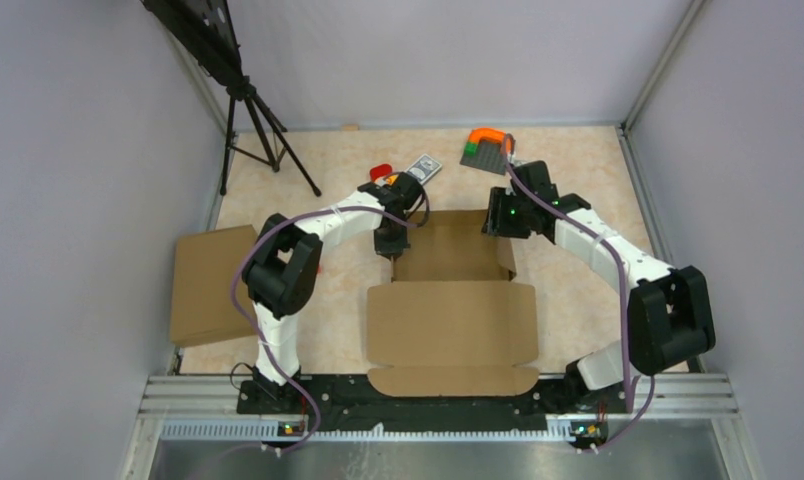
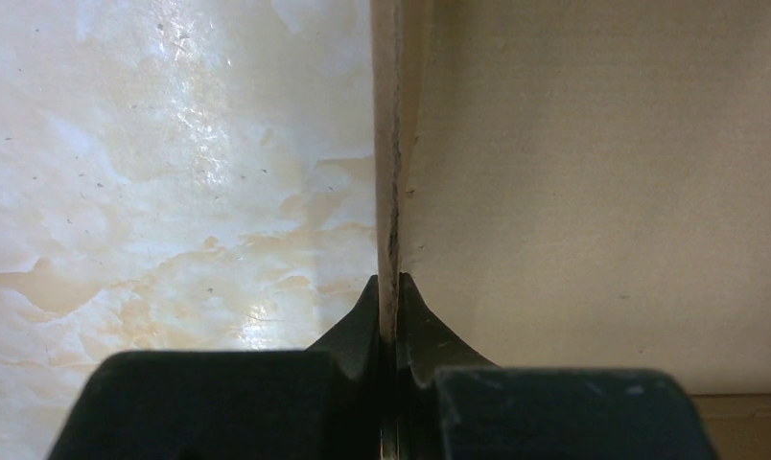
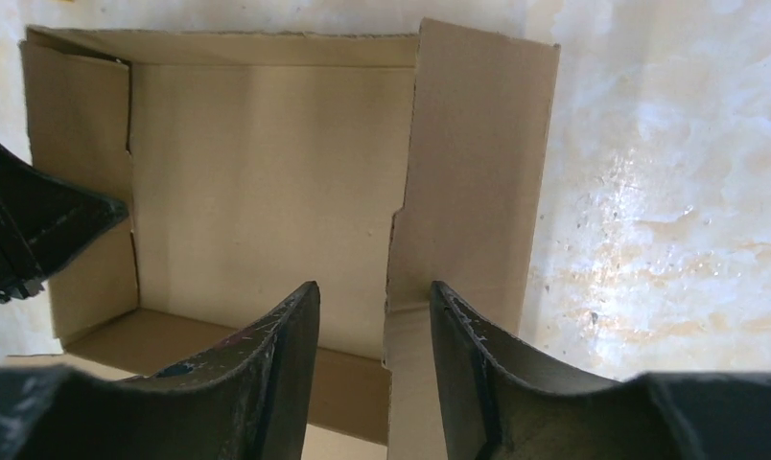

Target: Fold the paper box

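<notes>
The paper box (image 1: pixel 448 325) lies mid-table, its lid panel flat toward the arms and its tray part (image 1: pixel 448 250) raised behind. My left gripper (image 1: pixel 391 245) is shut on the box's upright left wall; in the left wrist view the cardboard edge (image 2: pixel 391 144) runs straight into the pinched fingertips of that gripper (image 2: pixel 388 283). My right gripper (image 1: pixel 498 215) stands open over the right side. In the right wrist view the right side flap (image 3: pixel 478 144) leans inward, its edge between the spread fingers of the gripper (image 3: pixel 374 292), with space on either side. The tray floor (image 3: pixel 267 172) shows beyond.
Another brown box (image 1: pixel 210 285) sits at the left edge of the table. At the back lie a grey plate with a green and an orange piece (image 1: pixel 486 148), a red object (image 1: pixel 381 170) and a grey card (image 1: pixel 423 167). A tripod (image 1: pixel 258 130) stands at the back left.
</notes>
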